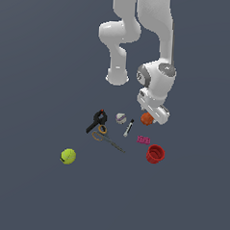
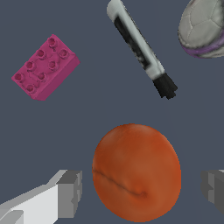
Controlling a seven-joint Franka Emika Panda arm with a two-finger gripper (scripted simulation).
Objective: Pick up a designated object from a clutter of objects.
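Observation:
The designated object, a small orange-red ball (image 1: 146,119) (image 2: 136,173), rests on the floor at the edge of the clutter of objects nearest the arm's base. My gripper (image 1: 149,120) (image 2: 142,191) has come down over it and is open. In the wrist view one grey fingertip (image 2: 70,192) stands on one side of the ball and the other fingertip (image 2: 213,187) on the opposite side, each with a gap to the ball. In the exterior view the white hand hides part of the ball.
Close by lie the black-white marker (image 1: 128,128) (image 2: 140,48), the white and purple ball and the pink block (image 1: 143,140) (image 2: 46,68). Farther off are the red cup (image 1: 155,153), scissors (image 1: 108,139), black clamp (image 1: 97,120) and yellow-green tennis ball (image 1: 68,156).

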